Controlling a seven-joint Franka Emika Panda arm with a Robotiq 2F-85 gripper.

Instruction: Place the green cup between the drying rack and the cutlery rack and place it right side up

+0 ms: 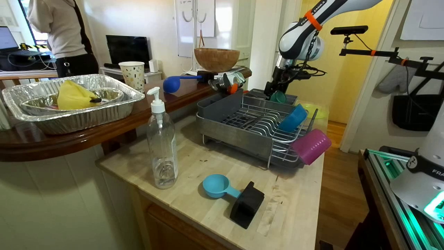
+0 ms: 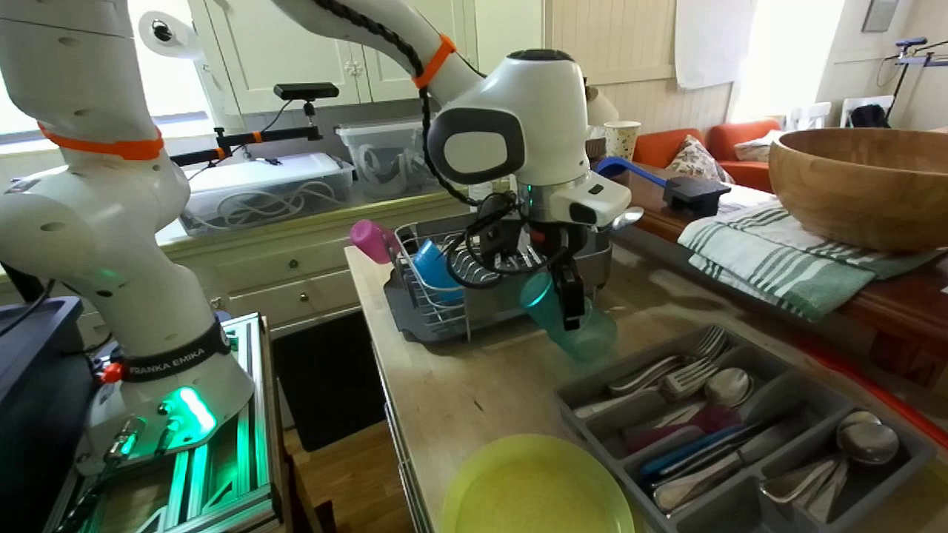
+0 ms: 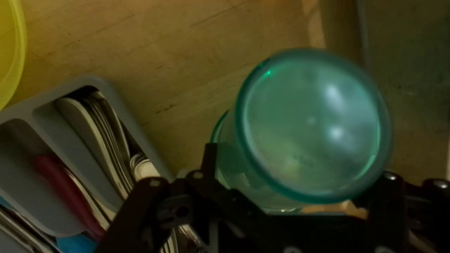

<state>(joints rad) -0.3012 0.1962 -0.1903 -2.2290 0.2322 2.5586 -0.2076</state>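
The green cup (image 2: 592, 333) hangs between the fingers of my gripper (image 2: 569, 296), just above or touching the counter; which cannot be told. It is tilted, its closed base turned up toward the wrist camera (image 3: 313, 123) and its wide mouth down. My gripper (image 3: 286, 172) has one finger on each side of it. The drying rack (image 1: 239, 139) stands close to the cup; it also shows in an exterior view (image 2: 489, 314) behind the gripper. The grey cutlery rack (image 2: 607, 455) lies on the cup's opposite side and shows at the left of the wrist view (image 3: 70, 137).
A yellow plate (image 2: 537, 488) lies beside the cutlery rack. A blue cup (image 1: 293, 118) and a magenta cup (image 1: 312, 146) sit on the drying rack's edge. A bottle (image 1: 163, 152) and a blue scoop (image 1: 216, 185) stand at the rack's far side. A raised ledge holds a wooden bowl (image 2: 866, 185).
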